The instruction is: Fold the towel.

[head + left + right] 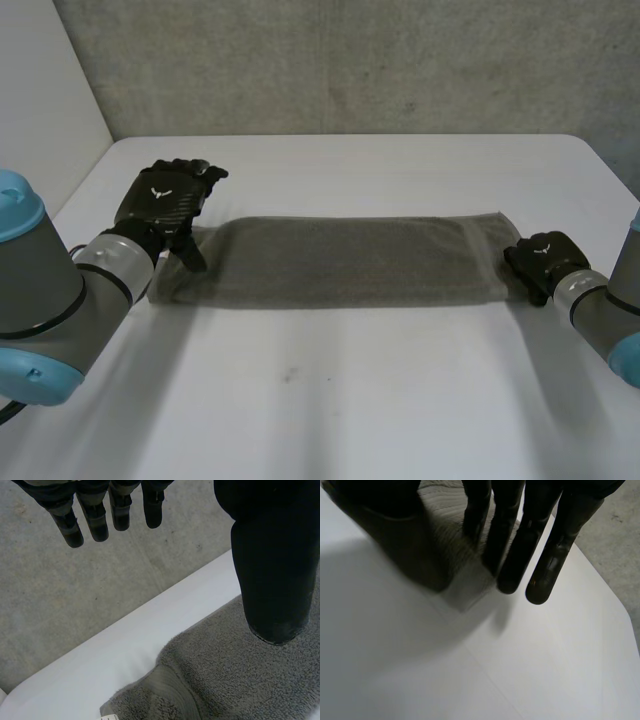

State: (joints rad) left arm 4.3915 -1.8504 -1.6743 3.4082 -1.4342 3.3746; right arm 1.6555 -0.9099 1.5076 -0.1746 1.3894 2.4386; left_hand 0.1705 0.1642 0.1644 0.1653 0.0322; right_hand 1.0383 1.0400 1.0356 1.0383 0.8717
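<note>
The towel [350,262] lies as a long strip on the counter [330,400]; the left robot hand [165,200] is over the towel's left end, fingers straight, released; the right robot hand [540,258] is at the towel's right end, fingers curled around it.

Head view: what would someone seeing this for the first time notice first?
A long, dark grey towel lies flat in a strip across the middle of the white table. A black hand is at each short end. The left hand is over the towel's left end with its fingers straight, and the right hand is at the right end, fingers curled around it.
</note>
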